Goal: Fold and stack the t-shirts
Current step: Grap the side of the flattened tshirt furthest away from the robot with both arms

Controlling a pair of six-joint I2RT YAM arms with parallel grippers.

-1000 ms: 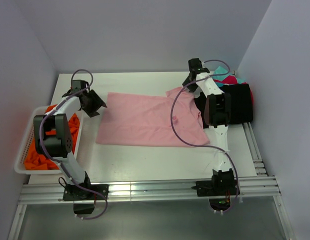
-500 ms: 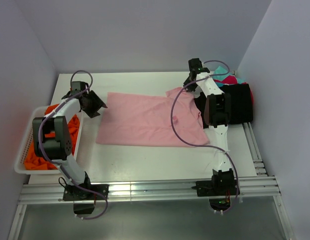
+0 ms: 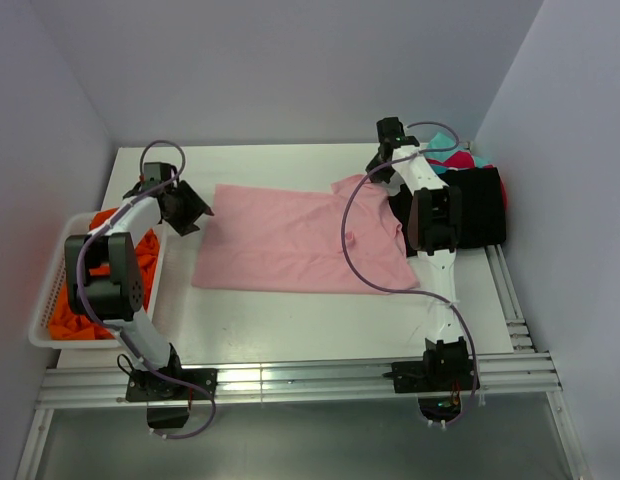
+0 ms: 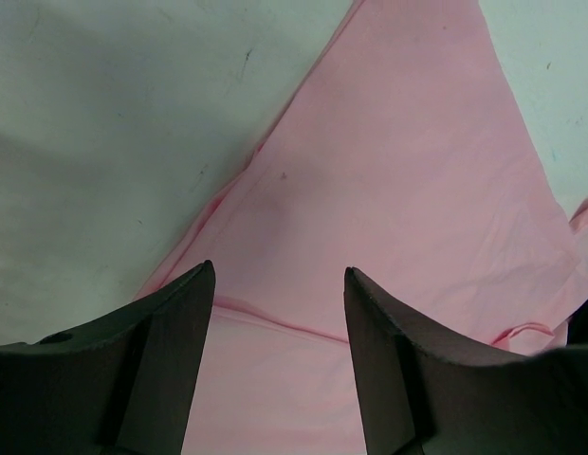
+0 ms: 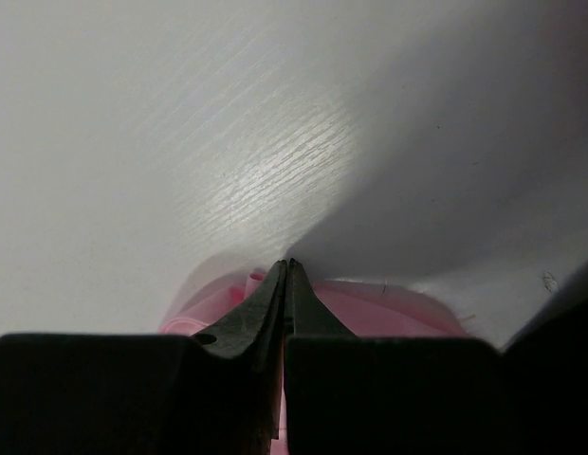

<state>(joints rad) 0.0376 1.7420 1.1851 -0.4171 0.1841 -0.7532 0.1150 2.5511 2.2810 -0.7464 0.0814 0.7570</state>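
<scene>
The light pink t-shirt (image 3: 290, 240) lies spread flat on the white table. My left gripper (image 3: 202, 208) is open at the shirt's far left corner, low over the cloth; in the left wrist view (image 4: 280, 270) pink cloth (image 4: 398, 190) shows between the parted fingers. My right gripper (image 3: 375, 168) is shut at the shirt's far right sleeve; in the right wrist view (image 5: 286, 263) the fingertips are pressed together on a bunched pink edge (image 5: 389, 303). A folded black t-shirt (image 3: 480, 215) lies at the right, with teal (image 3: 445, 140) and magenta (image 3: 462, 160) cloth behind it.
A white mesh basket (image 3: 50, 290) at the left edge holds orange t-shirts (image 3: 75, 315). Walls close in the table at the back and on both sides. Metal rails (image 3: 290, 380) run along the near edge by the arm bases.
The left gripper has not visibly moved. The right gripper and the shirts have not visibly moved.
</scene>
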